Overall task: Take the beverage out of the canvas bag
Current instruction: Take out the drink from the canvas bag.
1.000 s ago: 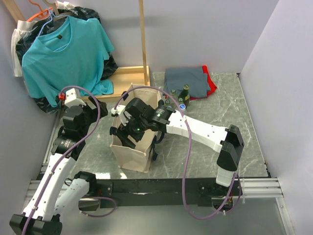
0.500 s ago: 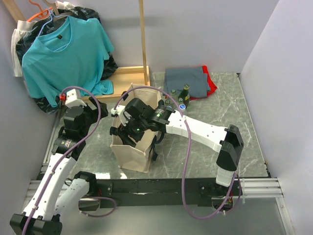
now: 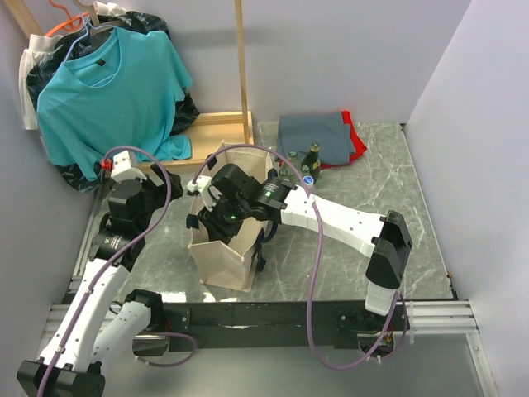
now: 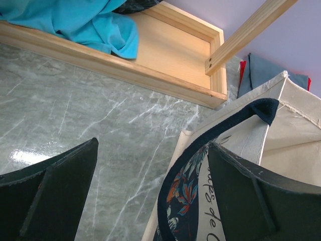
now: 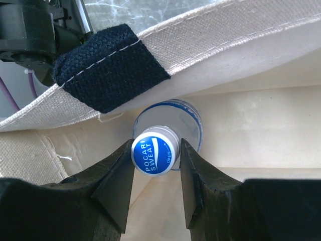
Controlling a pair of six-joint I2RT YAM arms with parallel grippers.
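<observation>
Your left fingers point(image 4: 60, 186) stand wide and empty near the canvas bag point(image 4: 293, 125). Inside it, your right fingers point(image 5: 118, 175) pinch the beverage bottle point(image 5: 155, 153) by its blue cap, so this is the grasp step. Next, I judge, lift straight up, clearing the black strap point(image 5: 108, 68).
</observation>
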